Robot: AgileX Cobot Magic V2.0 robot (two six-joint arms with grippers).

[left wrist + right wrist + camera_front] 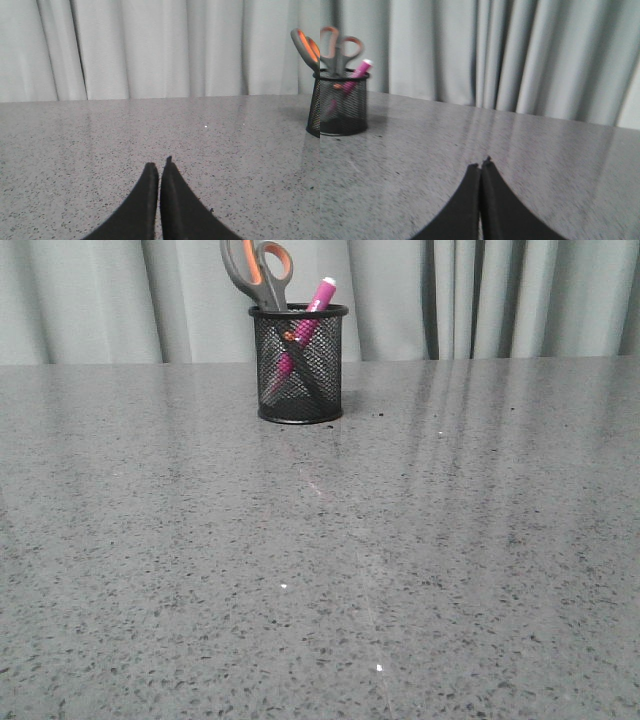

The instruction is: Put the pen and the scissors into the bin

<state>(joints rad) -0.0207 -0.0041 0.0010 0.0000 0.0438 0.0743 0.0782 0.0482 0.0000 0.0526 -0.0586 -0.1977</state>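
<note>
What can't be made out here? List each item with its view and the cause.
- Scissors: front view, handle tops cut off by the top edge; blade tips blurred behind the bin mesh.
- Pen: lower end indistinct through the mesh.
- Bin in left wrist view: mostly cut off by the edge.
- Left gripper, right gripper: absent from front view.

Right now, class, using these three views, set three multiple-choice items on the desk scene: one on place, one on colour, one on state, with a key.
1. Where are the scissors?
A. flat on the table
B. standing in the bin
C. in a pincer

2. What colour is the pen?
A. magenta-pink
B. blue
C. green

3. How is the left pincer?
A. shut on the pen
B. wide open
C. shut, holding nothing

Key: B, handles stick up above the rim; A, pink shows above and through the mesh; C, fingers meet over bare table. The right pincer looks likewise.
</note>
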